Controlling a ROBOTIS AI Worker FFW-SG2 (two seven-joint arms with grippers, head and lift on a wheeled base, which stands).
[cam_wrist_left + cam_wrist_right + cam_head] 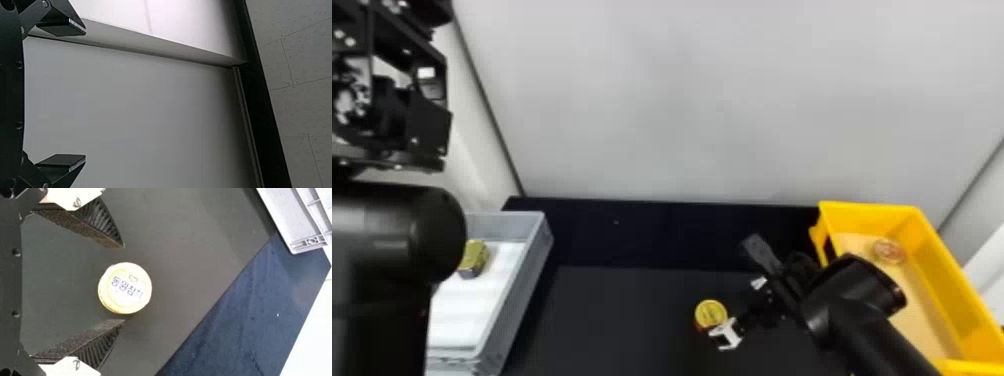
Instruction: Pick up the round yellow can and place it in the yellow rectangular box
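The round yellow can (710, 314) stands on the dark table, with my right gripper (743, 312) close beside it. From the right wrist view, the can's pale lid (125, 288) lies between the tips of my right gripper (124, 284), whose fingers are open, with a gap on either side. The yellow rectangular box (949, 270) is at the right, beyond the right arm. My left gripper (407, 110) is held high at the upper left; its fingers stand wide apart in the left wrist view, and my left gripper (85, 94) has nothing between them.
A round reddish can (888, 251) lies inside the yellow box. At the left, a grey box (524, 280) holds a green-gold block-shaped item (474, 258), partly behind the left arm. A light wall (682, 110) rises behind the table.
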